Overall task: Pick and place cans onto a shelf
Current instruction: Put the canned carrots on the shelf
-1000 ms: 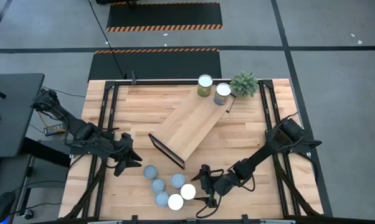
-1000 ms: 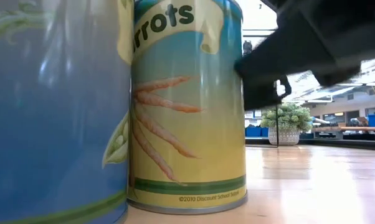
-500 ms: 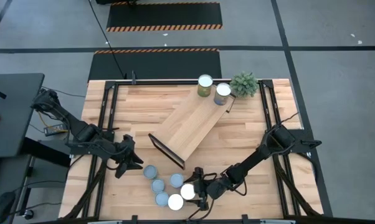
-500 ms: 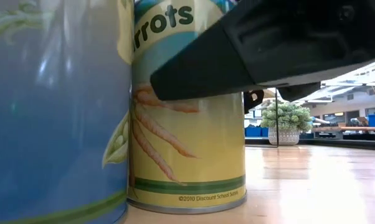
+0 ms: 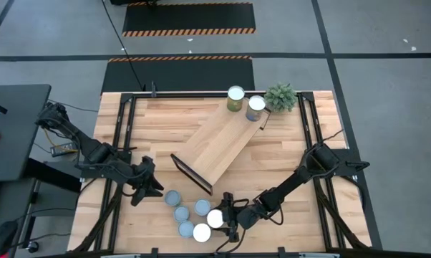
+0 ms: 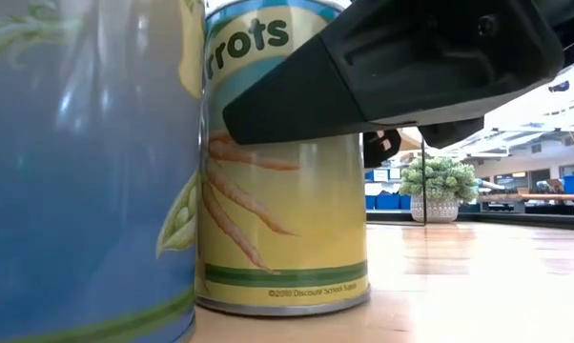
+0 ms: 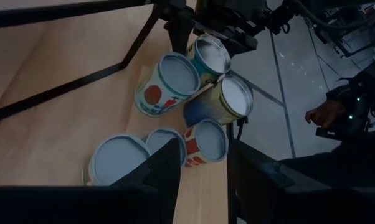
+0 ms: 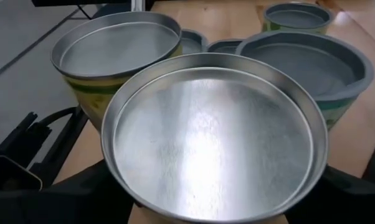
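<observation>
The high view looks straight down on the whole tabletop [image 5: 273, 154]; the low view sits at tabletop level, pressed close against a carrot-labelled can [image 6: 282, 181], facing the room; both wrist views look down closely on the cluster of cans [image 7: 194, 93], which the high view shows at lower centre.

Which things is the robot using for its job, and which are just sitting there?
For the job:
- cluster of six cans
- two cans already on the shelf
- shelf
- right gripper, around one can of the cluster

Just sitting there:
- potted plant
- black desk
</observation>
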Available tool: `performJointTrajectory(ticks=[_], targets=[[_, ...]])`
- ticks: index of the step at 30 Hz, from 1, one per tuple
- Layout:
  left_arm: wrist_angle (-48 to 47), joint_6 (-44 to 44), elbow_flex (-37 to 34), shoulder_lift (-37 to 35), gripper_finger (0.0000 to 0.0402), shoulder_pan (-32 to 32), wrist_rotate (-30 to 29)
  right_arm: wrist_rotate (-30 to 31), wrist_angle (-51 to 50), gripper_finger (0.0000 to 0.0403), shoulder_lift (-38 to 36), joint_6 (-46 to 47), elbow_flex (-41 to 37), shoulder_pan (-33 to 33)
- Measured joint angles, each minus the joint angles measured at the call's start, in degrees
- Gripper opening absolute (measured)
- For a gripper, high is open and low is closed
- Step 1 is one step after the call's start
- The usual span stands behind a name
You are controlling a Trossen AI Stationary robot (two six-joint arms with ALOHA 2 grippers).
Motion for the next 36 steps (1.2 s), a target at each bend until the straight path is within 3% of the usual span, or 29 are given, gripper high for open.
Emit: performJointTrajectory(ticks=[11, 21, 36], targets=[[0.1, -0.4, 0.0, 0.0, 0.0142, 0.0, 0.6, 0.6, -7.5, 0.032, -4.1, 1.8, -0.3, 0.1], [0.1, -0.4, 0.0, 0.0, 0.0142, 0.0, 0.6, 1.3, -8.6, 0.032, -11.8, 7.2, -7.8, 0.9], [1.1, 0.1, 0.0, 0.0, 0.0142, 1.5, -2.0, 2.9, -23.4, 0.032, -24.5, 9.5, -11.1, 1.5]])
